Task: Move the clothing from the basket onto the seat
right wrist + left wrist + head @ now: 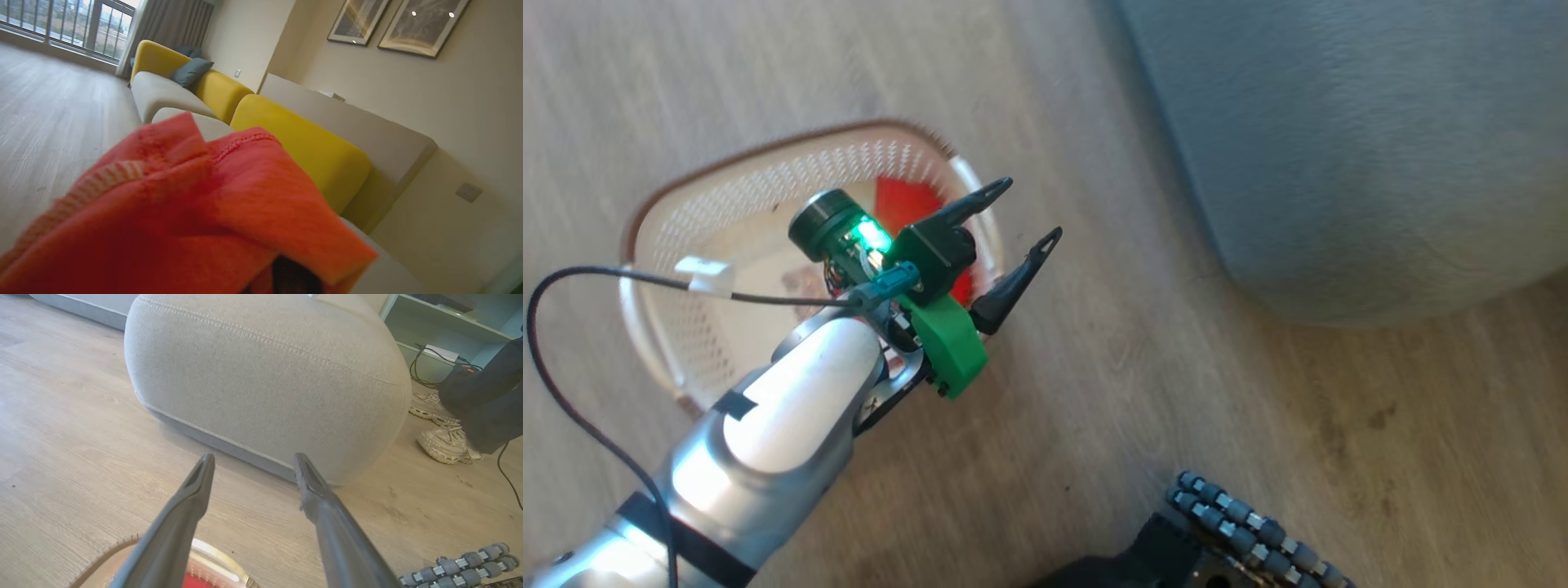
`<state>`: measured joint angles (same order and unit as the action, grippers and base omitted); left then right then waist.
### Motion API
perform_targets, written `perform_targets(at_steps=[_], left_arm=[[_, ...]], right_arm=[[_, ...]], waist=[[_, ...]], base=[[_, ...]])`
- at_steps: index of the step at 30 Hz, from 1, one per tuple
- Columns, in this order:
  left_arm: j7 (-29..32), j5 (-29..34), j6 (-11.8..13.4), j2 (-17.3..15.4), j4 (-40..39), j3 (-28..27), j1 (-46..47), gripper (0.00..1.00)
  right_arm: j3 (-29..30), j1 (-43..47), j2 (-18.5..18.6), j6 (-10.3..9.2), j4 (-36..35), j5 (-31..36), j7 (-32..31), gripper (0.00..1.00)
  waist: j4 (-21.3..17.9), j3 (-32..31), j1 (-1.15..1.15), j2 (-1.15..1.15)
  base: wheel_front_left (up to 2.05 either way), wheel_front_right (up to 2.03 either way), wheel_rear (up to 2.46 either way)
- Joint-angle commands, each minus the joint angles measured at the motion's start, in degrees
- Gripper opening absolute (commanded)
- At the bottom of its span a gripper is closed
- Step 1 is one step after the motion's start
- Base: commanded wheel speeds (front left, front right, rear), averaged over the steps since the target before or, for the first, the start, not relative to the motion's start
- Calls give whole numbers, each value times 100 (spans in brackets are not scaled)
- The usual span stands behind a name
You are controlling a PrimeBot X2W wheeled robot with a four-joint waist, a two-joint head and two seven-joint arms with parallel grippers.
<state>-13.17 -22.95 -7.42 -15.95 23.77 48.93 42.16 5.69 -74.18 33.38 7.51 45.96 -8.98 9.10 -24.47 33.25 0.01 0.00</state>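
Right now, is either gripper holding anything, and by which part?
The right gripper is shut on a red garment, which drapes over it; the gripped part is hidden. The left gripper is open and empty above the basket.

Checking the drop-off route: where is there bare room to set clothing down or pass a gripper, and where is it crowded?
Free: the seat, bare wherever it shows, and the wood floor between basket and seat. Crowded: the basket's right rim, where the open left gripper hangs by red clothing, and past the seat, where shoes lie.
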Motion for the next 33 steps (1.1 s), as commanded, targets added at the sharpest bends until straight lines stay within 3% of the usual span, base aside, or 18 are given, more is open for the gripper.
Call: perform_targets(at_steps=[1,5,10,16,17,18,19,20,33], left_arm=[[5,-44,-6,-117,-212,-60,135,100],[-11,-85,-6,-217,-273,-39,135,100],[3,-94,19,-443,-351,-85,109,100],[25,-106,79,-539,-429,-91,82,100],[25,-115,86,-538,-425,-90,77,100],[21,-125,93,-537,-421,-93,72,100],[18,-137,101,-532,-413,-96,67,100],[11,-148,106,-527,-400,-97,60,100],[-141,-321,198,-348,-86,-256,-131,100]], right_arm=[[387,-109,272,-2,120,25,-150,0],[1217,-49,484,-2,773,337,-523,0],[1904,224,140,-2,1271,557,-446,0],[2085,579,-262,-2,1817,758,-385,0],[2080,629,-326,-2,1894,738,-357,10],[2021,694,-382,-2,1963,748,-329,45],[1956,757,-431,-2,2024,731,-293,94],[1866,826,-481,-2,2076,710,-249,100],[369,2299,-804,-2,2063,-201,277,100]], waist=[[358,353,-1,0],[607,590,-1,0],[685,847,-1,0],[667,905,-1,0],[655,883,-1,0],[634,853,-1,0],[616,820,-1,0],[595,774,-1,0],[518,64,-1,0]], base=[[0,0,0],[0,0,0],[0,0,0],[0,0,0],[0,0,0],[0,0,0],[0,0,0],[0,0,0],[0,0,0]])
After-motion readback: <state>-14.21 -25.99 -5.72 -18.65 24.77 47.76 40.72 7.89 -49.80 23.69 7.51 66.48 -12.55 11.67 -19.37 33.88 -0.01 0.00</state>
